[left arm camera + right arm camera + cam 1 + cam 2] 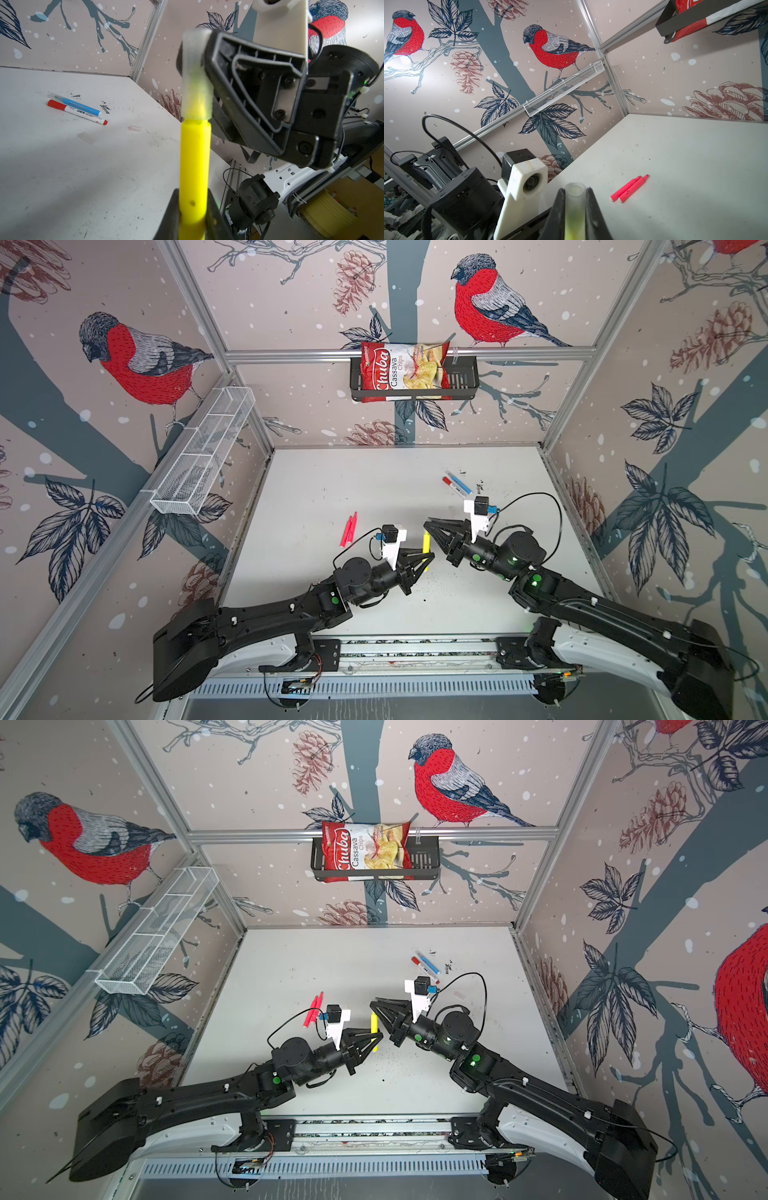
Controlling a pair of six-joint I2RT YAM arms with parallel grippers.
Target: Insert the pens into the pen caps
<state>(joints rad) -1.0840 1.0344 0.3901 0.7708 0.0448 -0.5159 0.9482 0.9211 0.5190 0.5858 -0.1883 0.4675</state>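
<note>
My left gripper [430, 558] [193, 194] is shut on the yellow pen [426, 542] [194, 158], held above the table's middle. A translucent pen cap [195, 83] [575, 199] covers the pen's tip, with yellow showing through it. My right gripper [428, 525] [575, 190] is shut on that cap. Two pink pens [349, 529] [629, 188] lie side by side at left. A blue pen [460, 483] [82, 105] and a white-barrelled pen with red ends [80, 112] lie at the back right. Two loose caps [134, 128] [87, 138] rest near them.
A black wall basket [461, 383] holds a chips bag [401, 371] on the back wall. On the left wall hangs a white mesh tray [203, 452]. Dark ink specks mark the tabletop [332, 489]. A metal rail [415, 649] runs along the front edge.
</note>
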